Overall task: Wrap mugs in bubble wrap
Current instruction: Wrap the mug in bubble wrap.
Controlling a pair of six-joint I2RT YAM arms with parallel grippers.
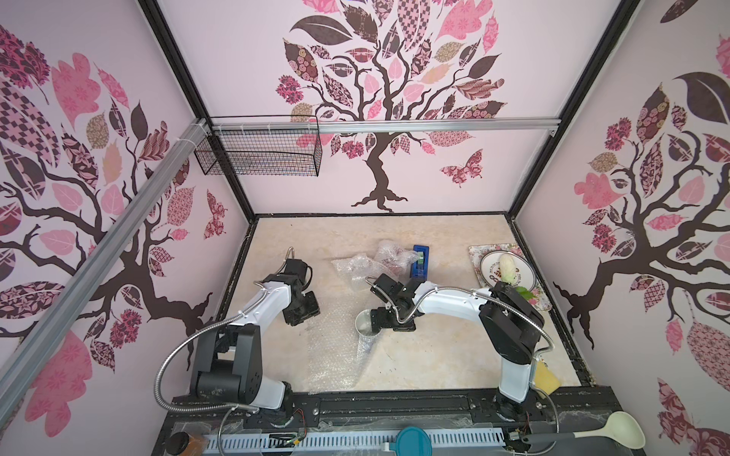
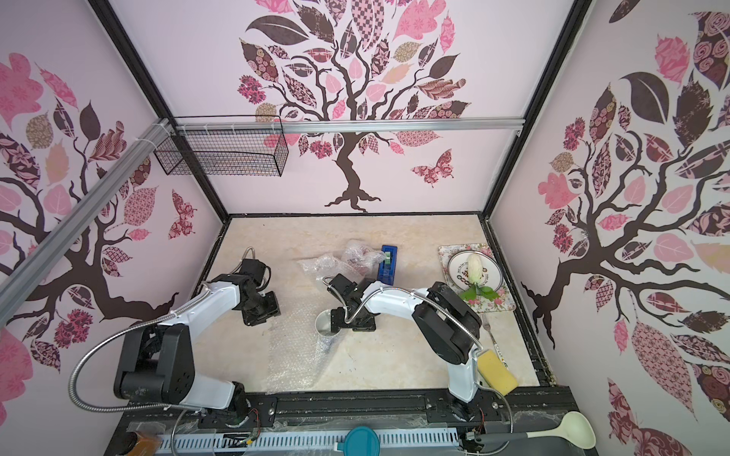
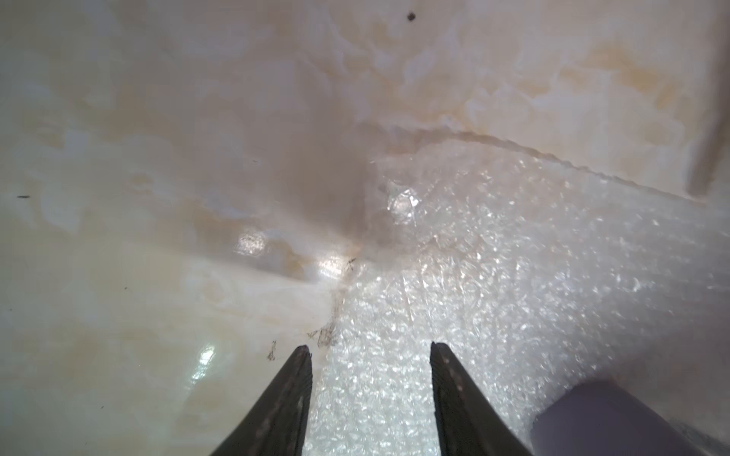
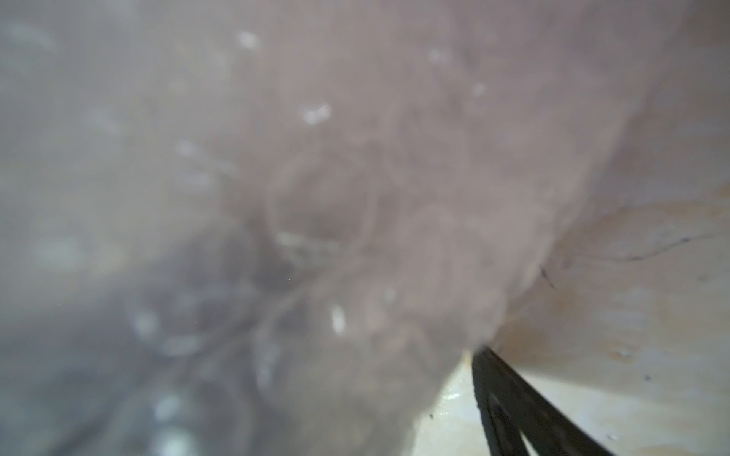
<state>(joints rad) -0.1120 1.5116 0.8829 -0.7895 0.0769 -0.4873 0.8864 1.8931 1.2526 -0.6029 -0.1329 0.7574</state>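
Lavender mug (image 1: 363, 323) upright, mouth up; left fingers (image 3: 284, 406) spread; right fingers (image 4: 509, 402): grip unclear.

We identify the left arm (image 1: 260, 308) and right arm (image 1: 450, 306) by white link shells, black joint housings and ribbed silver cable conduits (image 1: 158, 381).

The left end effector (image 3: 369, 347) is seen with its fingers parted, one over bare marbled worktop (image 3: 158, 158), one over the bubble wrap (image 3: 513, 276) laid flat on it. A blurred lavender shape, possibly a mug (image 3: 616, 418), is glimpsed just beside them.
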